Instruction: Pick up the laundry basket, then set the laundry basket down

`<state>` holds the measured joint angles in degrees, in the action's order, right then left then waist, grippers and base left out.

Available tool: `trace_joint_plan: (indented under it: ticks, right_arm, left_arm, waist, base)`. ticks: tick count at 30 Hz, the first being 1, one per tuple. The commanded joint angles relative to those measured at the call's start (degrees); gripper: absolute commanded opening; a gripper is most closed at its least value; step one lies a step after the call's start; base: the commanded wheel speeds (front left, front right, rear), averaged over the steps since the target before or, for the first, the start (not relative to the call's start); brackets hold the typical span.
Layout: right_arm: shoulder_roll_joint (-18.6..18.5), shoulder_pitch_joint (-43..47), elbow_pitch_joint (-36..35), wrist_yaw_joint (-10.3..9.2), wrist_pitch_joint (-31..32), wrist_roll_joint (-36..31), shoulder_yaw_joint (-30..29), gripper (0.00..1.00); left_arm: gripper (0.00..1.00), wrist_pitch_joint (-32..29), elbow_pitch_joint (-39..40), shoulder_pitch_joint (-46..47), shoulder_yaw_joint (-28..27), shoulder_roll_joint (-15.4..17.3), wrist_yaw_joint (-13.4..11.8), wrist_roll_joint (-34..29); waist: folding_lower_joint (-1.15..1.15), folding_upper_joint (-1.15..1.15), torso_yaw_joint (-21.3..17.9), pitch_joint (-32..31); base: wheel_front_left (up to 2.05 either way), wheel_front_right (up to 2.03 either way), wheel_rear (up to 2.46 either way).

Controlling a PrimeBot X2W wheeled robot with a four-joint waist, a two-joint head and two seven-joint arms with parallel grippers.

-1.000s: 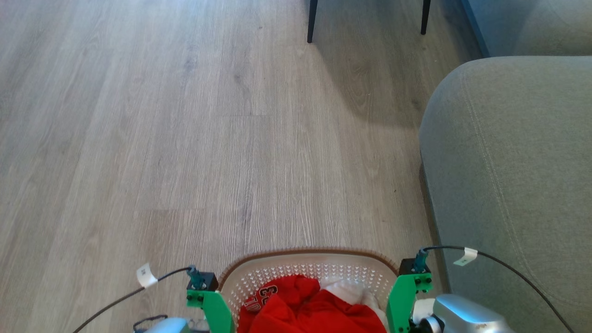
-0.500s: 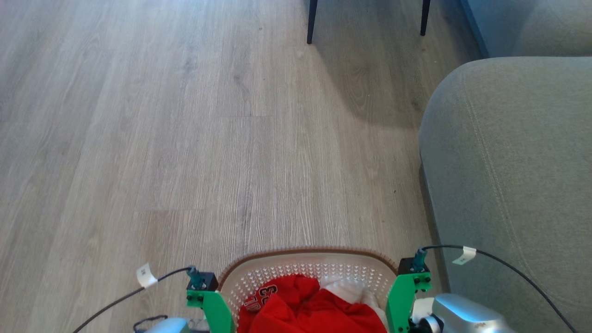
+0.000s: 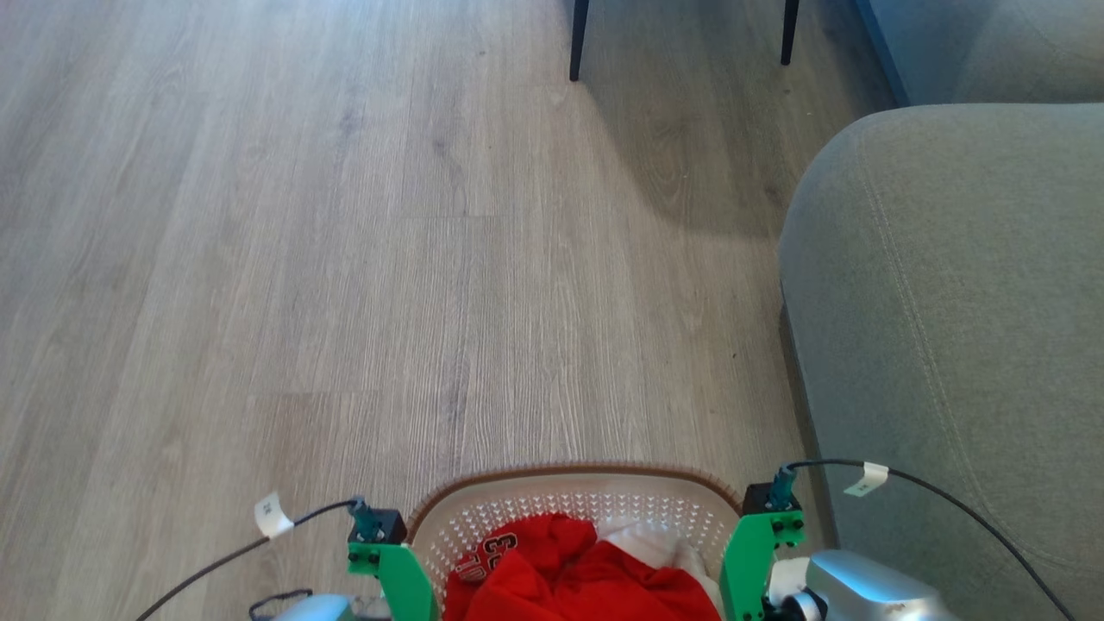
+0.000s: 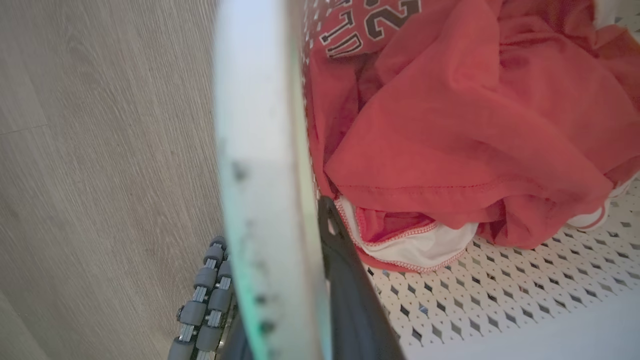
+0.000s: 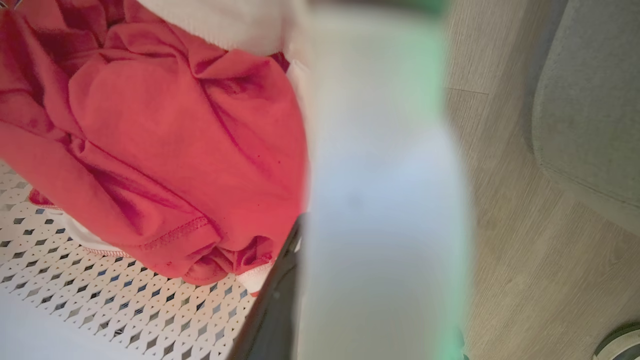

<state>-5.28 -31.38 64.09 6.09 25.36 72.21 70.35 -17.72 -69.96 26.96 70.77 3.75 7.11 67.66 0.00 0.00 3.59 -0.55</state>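
Head view: laundry basket (image 3: pixel 573 483) sits at the 6 o'clock edge of the frame, brown rim toward 12 o'clock, over the wood floor (image 3: pixel 345 259). Whether its base touches the floor I cannot tell. Inside it lie a crumpled red shirt (image 3: pixel 569 578) with printed numbers and a white garment (image 3: pixel 642 539) at the shirt's 2 o'clock. A green bracket (image 3: pixel 398 569) stands just beside the basket at 9 o'clock and a second one (image 3: pixel 759 552) at 3 o'clock, each with a tagged cable (image 3: pixel 216 556) running off it. A grey sofa (image 3: pixel 949 302) takes the 3 o'clock side, close to the nearer of two dark furniture legs (image 3: pixel 576 39) at 12 to 1 o'clock.

Left wrist view: left end effector (image 4: pixel 300 225) straddles the basket's white side handle (image 4: pixel 260 150). One dark finger (image 4: pixel 350 300) lies flat against the inner perforated wall; the outer one is mostly hidden behind the handle. I read the grip as closed on the basket's side. A roller wheel (image 4: pixel 202 295) shows at 7 o'clock.

Right wrist view: right end effector (image 5: pixel 350 225) likewise sits over the blurred handle, with its inner finger (image 5: pixel 277 305) against the wall beside the shirt. Grip reads as clamped on the basket.
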Motion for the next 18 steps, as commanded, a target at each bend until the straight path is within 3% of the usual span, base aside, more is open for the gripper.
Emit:
trace_joint_plan:
  ticks: [1,18]
  right_arm:
    - [2.0,-2.2,-2.1,1.4,-0.2,0.3,0.3,0.0]
    - [1.9,-2.3,-1.8,1.4,-0.4,1.2,1.3,0.0]
  left_arm:
    - [0.0,1.0,0.7,3.4,-0.4,-0.1,0.4,-0.1]
    - [0.0,1.4,0.5,3.7,0.2,-0.1,0.4,0.2]
  waist:
    - [0.0,0.0,0.0,0.0]
    - [0.0,0.0,-0.1,0.2]
  base:
    - [0.0,0.0,0.0]
    - [0.0,0.0,0.0]
